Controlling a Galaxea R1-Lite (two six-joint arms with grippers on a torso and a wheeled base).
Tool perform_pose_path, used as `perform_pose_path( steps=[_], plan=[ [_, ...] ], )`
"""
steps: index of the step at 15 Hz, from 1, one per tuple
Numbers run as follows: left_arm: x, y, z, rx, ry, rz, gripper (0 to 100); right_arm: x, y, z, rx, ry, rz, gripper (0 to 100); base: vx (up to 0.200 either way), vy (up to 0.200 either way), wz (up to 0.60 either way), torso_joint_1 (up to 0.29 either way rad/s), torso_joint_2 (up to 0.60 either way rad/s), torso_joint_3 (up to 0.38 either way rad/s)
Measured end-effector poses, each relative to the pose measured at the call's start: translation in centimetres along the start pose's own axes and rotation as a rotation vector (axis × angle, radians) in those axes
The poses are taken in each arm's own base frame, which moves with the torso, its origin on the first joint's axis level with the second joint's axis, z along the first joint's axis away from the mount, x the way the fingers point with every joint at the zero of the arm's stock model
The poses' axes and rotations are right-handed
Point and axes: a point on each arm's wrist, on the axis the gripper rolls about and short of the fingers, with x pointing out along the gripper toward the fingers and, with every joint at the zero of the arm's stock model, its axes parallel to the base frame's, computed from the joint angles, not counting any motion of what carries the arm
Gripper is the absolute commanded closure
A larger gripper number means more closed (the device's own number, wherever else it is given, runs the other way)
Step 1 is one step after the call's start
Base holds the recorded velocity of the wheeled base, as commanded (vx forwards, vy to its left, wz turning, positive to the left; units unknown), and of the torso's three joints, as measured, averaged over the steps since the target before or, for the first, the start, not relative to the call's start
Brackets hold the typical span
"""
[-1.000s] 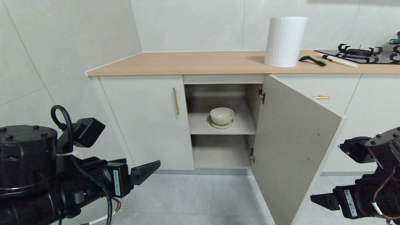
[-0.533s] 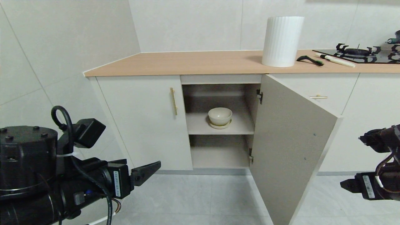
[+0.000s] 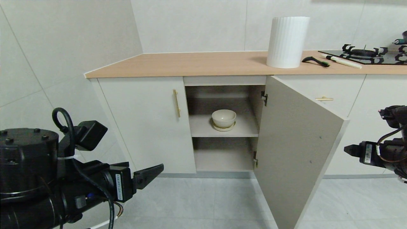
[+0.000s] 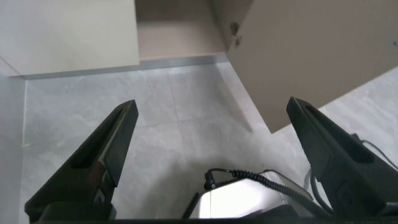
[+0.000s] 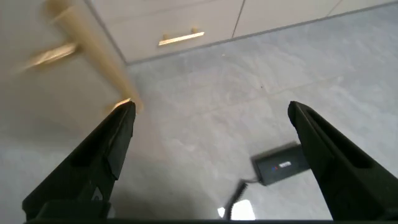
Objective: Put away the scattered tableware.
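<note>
bowl [image 3: 224,118]: on saucer [image 3: 224,128], upper shelf of open cabinet [image 3: 203,127] | left gripper [image 4: 211,104]: 2 fingers spread, low over floor, bowl well apart from them | right gripper [image 5: 210,106]: 2 fingers spread, beside the open door [image 3: 295,143], bowl well apart

Centre frame, I count one bowl [image 3: 224,118] on one saucer [image 3: 224,128]. Upper right: one canister [image 3: 287,42] and two utensils, dark utensil [image 3: 315,60] and pale utensil [image 3: 342,61]. Two handles: vertical handle [image 3: 175,103], horizontal handle [image 3: 324,99].
</note>
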Motion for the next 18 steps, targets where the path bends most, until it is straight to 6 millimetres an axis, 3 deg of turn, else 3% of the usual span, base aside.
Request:
perform_pose_path(
  steps=[7,11,18],
  plan=[
    [0.0,0.0,0.1,-0.001,-0.002,0.001,0,2.4,1.2,-0.2,0.095,-0.005,0.010,0,0.000,0.000,0.00,0.000,0.00,0.000],
    [0.0,0.0,0.1,-0.002,-0.002,0.002,0,2.4,2.3,-0.6,0.115,0.011,0.045,0,0.000,0.000,0.00,0.000,0.00,0.000],
    [-0.1,0.1,0.1,-0.007,-0.005,0.003,0,0.6,8.3,-2.6,0.039,0.119,0.364,0,0.000,0.000,0.00,0.000,0.00,0.000]
  ],
)
